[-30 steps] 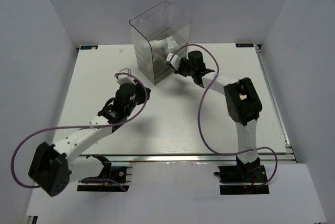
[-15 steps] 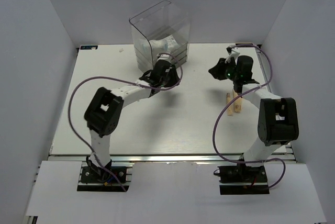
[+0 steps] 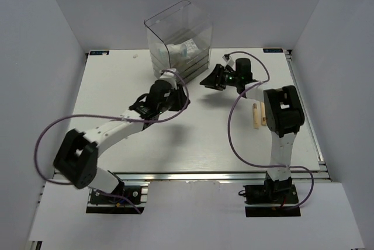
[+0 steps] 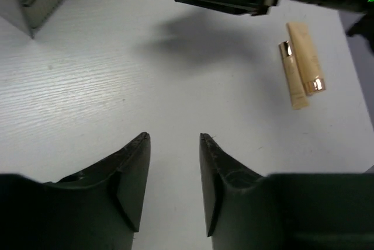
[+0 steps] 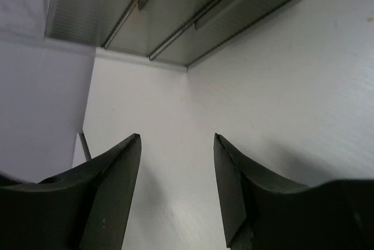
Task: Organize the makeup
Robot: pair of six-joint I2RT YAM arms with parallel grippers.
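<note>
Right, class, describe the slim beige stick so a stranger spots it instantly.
Find the clear drawer box at the back of the table. Right of it lie two beige pieces. The stick is slimmer than the tube, on the box's side.

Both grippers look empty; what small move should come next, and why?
Probably the right gripper should go on toward the clear drawer box. The beige stick and beige tube lie side by side on the table, outside the clear drawer box, on that arm's side, and its jaws stand open and empty.

One overhead view, two low wrist views, shared tabletop (image 3: pixel 193 139)
</note>
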